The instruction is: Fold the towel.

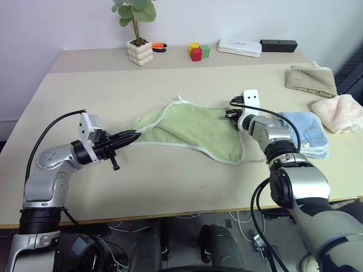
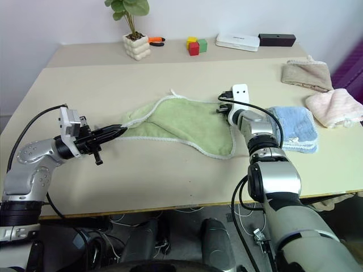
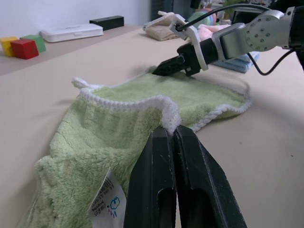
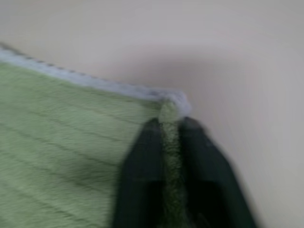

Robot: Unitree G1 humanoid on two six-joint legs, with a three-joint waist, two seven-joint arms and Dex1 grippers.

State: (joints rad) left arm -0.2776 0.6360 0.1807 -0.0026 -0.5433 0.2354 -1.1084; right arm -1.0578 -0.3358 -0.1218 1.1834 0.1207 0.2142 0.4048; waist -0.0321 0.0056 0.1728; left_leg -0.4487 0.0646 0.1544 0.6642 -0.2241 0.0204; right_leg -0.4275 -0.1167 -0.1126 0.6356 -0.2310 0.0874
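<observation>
Towel (image 1: 198, 130): light green, white-edged, spread crumpled on the middle of the beige table (image 1: 170, 187), pulled out between the two grippers; printed label (image 3: 107, 202) hangs by the left-hand corner
Left gripper (image 1: 135, 135): fingers clenched on the towel's left corner, pointing level toward the right
Right gripper (image 4: 167, 124): fingers clamped on the towel's far right corner, a fold of green cloth pinched between them
Light blue towel (image 1: 309, 131): folded, just right of the right gripper
Beige towel (image 1: 311, 79) and pink towel (image 1: 340, 111): at the table's right edge
Far edge: potted plant (image 1: 138, 34), coloured blocks (image 1: 198, 51), white box (image 1: 239, 47), black box (image 1: 278, 45)
</observation>
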